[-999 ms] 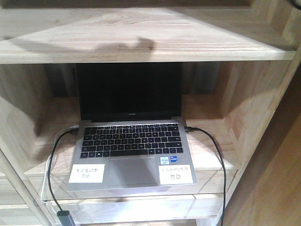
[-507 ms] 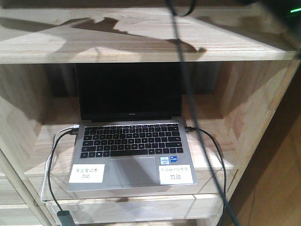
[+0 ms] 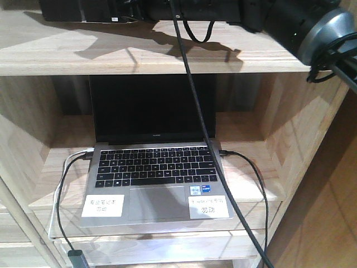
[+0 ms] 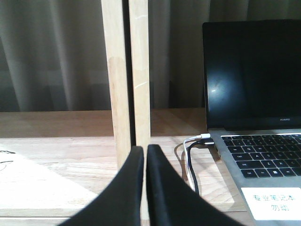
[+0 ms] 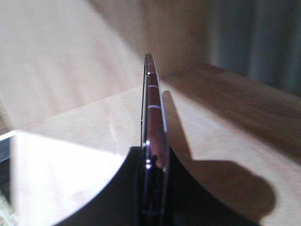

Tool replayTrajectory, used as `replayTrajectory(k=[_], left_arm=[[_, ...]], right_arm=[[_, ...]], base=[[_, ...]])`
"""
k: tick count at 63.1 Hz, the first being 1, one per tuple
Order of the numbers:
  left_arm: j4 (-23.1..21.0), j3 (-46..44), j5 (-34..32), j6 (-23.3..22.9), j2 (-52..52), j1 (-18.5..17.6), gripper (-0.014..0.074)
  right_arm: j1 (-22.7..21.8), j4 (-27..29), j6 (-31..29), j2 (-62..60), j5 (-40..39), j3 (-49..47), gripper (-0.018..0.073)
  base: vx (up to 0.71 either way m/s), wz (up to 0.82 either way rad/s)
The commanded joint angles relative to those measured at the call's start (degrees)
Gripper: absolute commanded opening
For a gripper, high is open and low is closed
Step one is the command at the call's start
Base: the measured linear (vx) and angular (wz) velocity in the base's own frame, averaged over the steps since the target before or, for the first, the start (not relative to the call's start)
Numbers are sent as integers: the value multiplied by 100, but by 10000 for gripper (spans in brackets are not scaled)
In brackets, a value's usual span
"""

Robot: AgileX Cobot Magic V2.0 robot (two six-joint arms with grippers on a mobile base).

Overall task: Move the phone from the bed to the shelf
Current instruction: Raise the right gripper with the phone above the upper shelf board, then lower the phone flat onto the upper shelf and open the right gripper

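Shelf (image 3: pixel 167 56) fills the front view, pale wood planks with open compartments. An open grey Huawei laptop (image 3: pixel 156 173) sits in the middle compartment, screen dark, two white stickers on the palm rest. Black cables plug into both sides of the laptop. Above the laptop, on the plank over it, the right arm (image 3: pixel 301 25) reaches in from the top right corner, black with a silver-grey joint ring, stretched out leftward across the plank top. A black cable (image 3: pixel 201 128) hangs off it and crosses in front of the laptop. Can't make out the claw or the phone from here.

Left wrist view: the left gripper (image 4: pixel 145 155) has its black fingers pressed together, barely a slit between them, nothing in there. It's pointing at the shelf's upright wooden post (image 4: pixel 126 80), just left of the laptop, low over the same plank the laptop sits on.

Right wrist view: the right gripper (image 5: pixel 153 162) is clamped on the phone (image 5: pixel 151 103), seen edge-on. Thin dark slab, rose-gold rim with pale antenna lines, sticking straight out past the fingertips. It's standing on edge over a sunlit wooden plank, shadow falling to the right. Can't tell if the edge is touching the wood.
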Motion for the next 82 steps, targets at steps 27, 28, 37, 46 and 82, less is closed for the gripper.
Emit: replayTrajectory(k=[27, 28, 37, 46, 82], left_arm=[[-52, -122, -415, -33, -77, -20, 1], [-52, -122, -415, -33, -77, -20, 1], [-52, -122, -415, -33, -77, -20, 1], [-52, -122, -415, -33, -77, -20, 1], [-52, -122, -415, -33, -77, -20, 1]], right_arm=[[-13, 281, -29, -13, -497, -214, 15], [-13, 281, -29, -6, -497, -214, 16], [-13, 281, -29, 0, -577, -214, 63], [-13, 281, -29, -5, -685, -214, 160], [-25, -548, 110, -246, -1223, -214, 533]], base=[[0, 0], [0, 0], [0, 0], [0, 0], [0, 0]])
